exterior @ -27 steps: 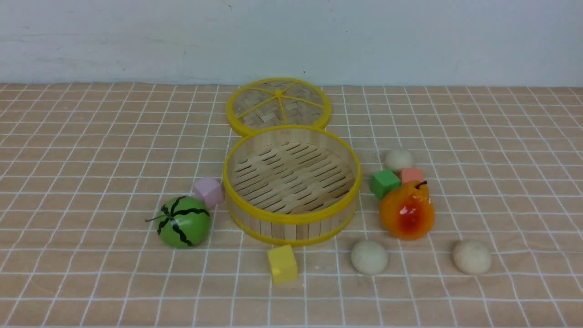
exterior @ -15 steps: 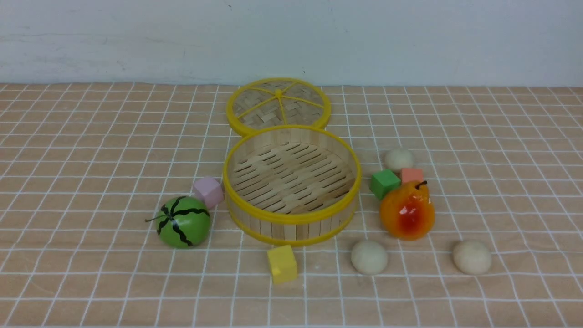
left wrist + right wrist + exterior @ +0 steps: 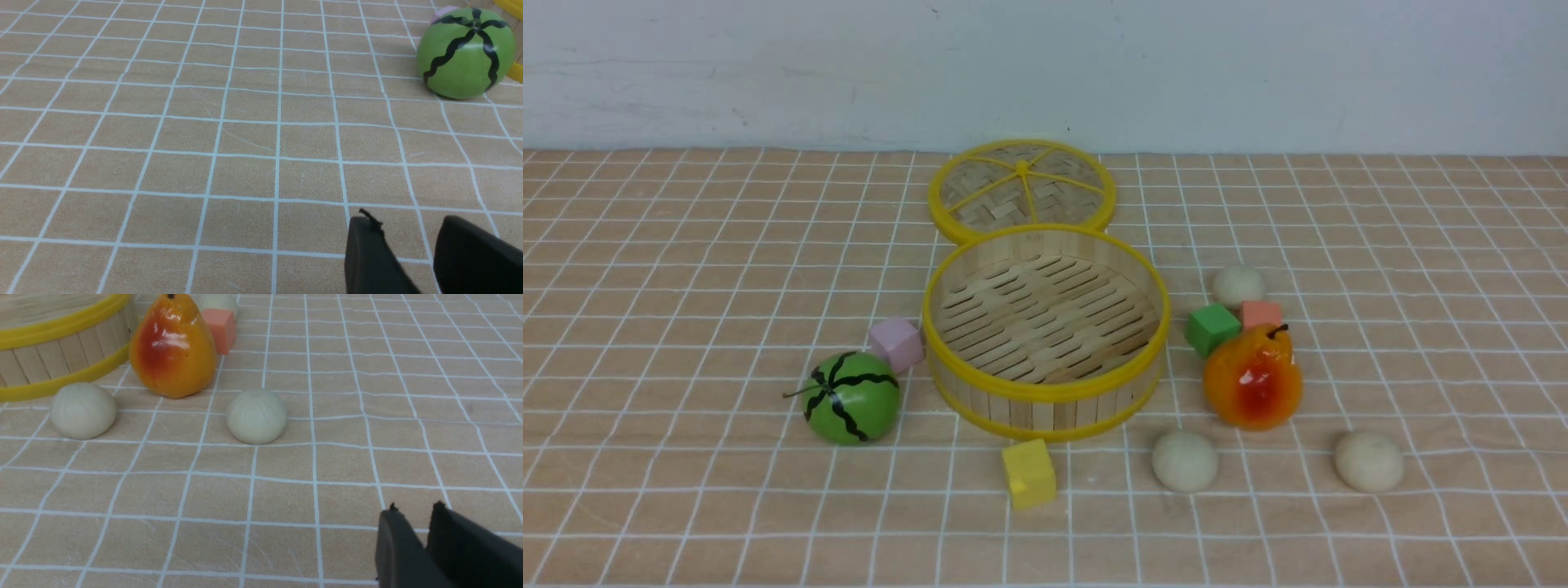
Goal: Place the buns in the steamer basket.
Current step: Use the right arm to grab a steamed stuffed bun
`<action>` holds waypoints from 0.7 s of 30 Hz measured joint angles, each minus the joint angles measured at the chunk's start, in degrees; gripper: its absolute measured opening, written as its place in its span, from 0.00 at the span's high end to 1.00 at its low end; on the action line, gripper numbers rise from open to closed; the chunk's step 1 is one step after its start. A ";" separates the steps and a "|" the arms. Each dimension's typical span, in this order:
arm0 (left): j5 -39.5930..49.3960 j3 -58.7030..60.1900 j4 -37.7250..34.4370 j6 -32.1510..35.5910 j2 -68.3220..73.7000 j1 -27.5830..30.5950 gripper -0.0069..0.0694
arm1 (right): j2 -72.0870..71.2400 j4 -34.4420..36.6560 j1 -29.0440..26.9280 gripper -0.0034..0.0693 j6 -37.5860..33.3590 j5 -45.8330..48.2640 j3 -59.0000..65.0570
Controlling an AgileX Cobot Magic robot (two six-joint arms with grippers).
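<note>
The steamer basket [image 3: 1045,390], round bamboo with yellow rims, stands mid-table with nothing in it. Three off-white buns lie to its right on the checked cloth: one near the front [image 3: 1185,461], one further right [image 3: 1370,461], one behind the cubes [image 3: 1239,285]. No arm shows in the front view. In the right wrist view my right gripper [image 3: 416,510] hovers over bare cloth, short of two buns [image 3: 256,416] [image 3: 83,410], jaws a narrow gap apart and holding nothing. My left gripper [image 3: 404,222] is open over bare cloth, well short of the melon ball [image 3: 466,53].
The woven lid [image 3: 1021,189] lies flat behind the basket. A green striped melon ball [image 3: 852,398] and a pink cube [image 3: 896,344] sit at its left, a yellow cube [image 3: 1029,473] in front. An orange pear [image 3: 1252,380], green cube [image 3: 1213,328] and salmon cube [image 3: 1262,314] crowd its right.
</note>
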 joint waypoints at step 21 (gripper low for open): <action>0.00 0.00 0.00 0.00 0.00 0.00 0.60 | 0.00 2.32 0.00 0.75 2.49 -33.22 0.11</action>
